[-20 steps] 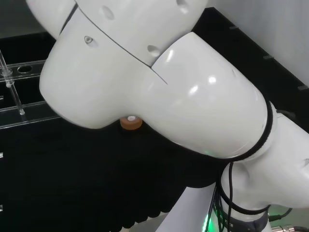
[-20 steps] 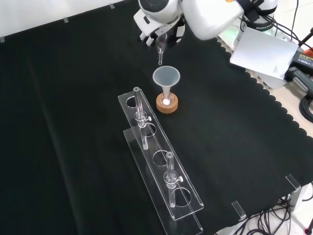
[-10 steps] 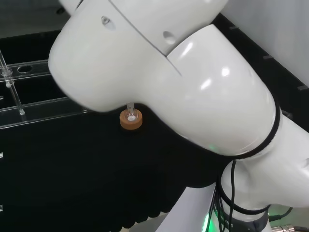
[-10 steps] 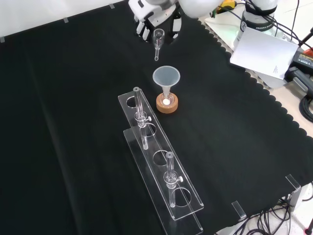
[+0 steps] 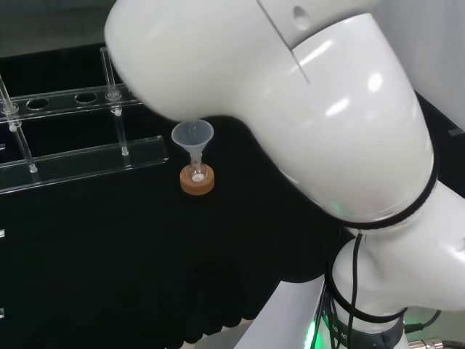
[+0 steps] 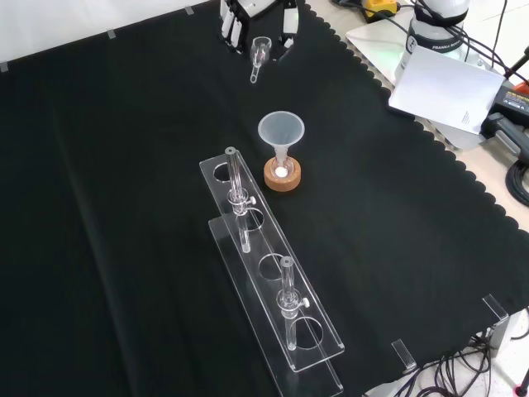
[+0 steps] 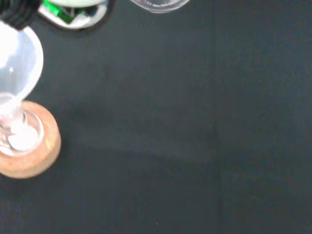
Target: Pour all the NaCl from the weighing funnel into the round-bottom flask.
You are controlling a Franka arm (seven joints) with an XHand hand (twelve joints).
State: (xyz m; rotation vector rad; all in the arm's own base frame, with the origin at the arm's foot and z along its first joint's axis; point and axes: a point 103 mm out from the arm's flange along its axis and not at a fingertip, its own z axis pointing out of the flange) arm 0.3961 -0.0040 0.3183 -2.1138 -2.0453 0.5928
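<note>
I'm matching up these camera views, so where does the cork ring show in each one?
Head view: the cork ring sits left of centre, just right of the rack's end.
Front view: centre, slightly above the middle.
Wrist view: at the edge.
Shared landmark: the funnel standing over it.

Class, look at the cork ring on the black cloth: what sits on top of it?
A small round-bottom flask holding white powder rests on the cork ring, a plastic funnel in its neck. The ring's underside is hidden.
</note>
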